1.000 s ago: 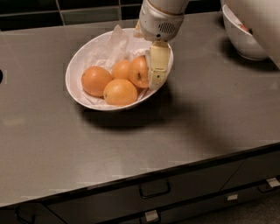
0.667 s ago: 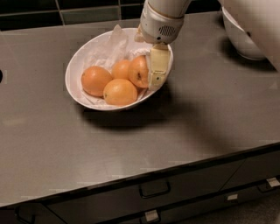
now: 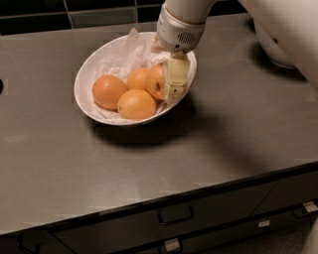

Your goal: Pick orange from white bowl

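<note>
Nearest the camera, drawer fronts run under the counter's edge, one with a dark handle [image 3: 175, 216]. Above them the grey counter [image 3: 198, 163] spreads wide and mostly bare across the middle of the view.

Further back, left of centre, the white bowl [image 3: 82, 82] sits on the counter, lined with crinkled white paper [image 3: 117, 57] that rises above its far rim. Three paler oranges lie in it: one at the front [image 3: 136, 104], one at the left [image 3: 108, 91], and a smaller one behind them [image 3: 137, 78]. The three crowd together and appear to touch. The orange [image 3: 156, 82], deeper in colour with a dark dimple on its side, lies at the right of the bowl, just beside the others.

The gripper [image 3: 174, 84] reaches down into the right side of the bowl from above, its pale lower part lying against the right flank of the orange. Whether the jaws are clenched on the orange or released cannot be told from this angle, since the fruit and the gripper's white wrist cover the far side.

At the far right, another white bowl [image 3: 271, 47] stands on the counter, largely hidden behind the robot's arm [image 3: 293, 30]. Dark tiles [image 3: 74, 12] close off the back.
</note>
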